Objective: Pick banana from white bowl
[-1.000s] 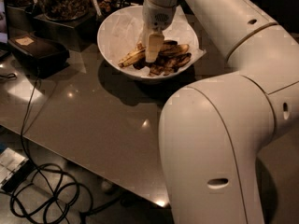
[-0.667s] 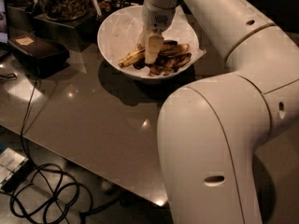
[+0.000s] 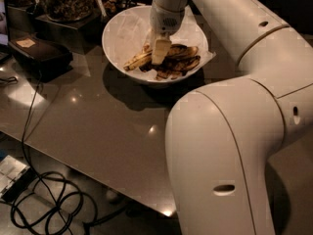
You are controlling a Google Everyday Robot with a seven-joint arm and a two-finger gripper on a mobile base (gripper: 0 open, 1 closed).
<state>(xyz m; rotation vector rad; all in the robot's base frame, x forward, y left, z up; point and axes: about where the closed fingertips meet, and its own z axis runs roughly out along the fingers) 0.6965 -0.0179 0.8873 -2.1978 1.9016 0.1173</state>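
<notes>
The white bowl (image 3: 116, 29) stands at the back of the grey table, lined with white paper. Inside lie several bananas. The long slim banana (image 3: 136, 60), yellow streaked with brown, lies at the left of the pile and points down-left. Shorter, darker bananas (image 3: 180, 62) lie to its right. My gripper (image 3: 160, 52) reaches straight down into the bowl. It sits at the right end of the long banana, between it and the dark ones, and hides that end.
A black box (image 3: 40, 54) sits left of the bowl, with a cable running from it over the table edge. Containers of dark items (image 3: 66, 3) stand behind. Coiled cables (image 3: 46, 207) lie on the floor. My arm's bulky body (image 3: 230, 155) fills the right foreground.
</notes>
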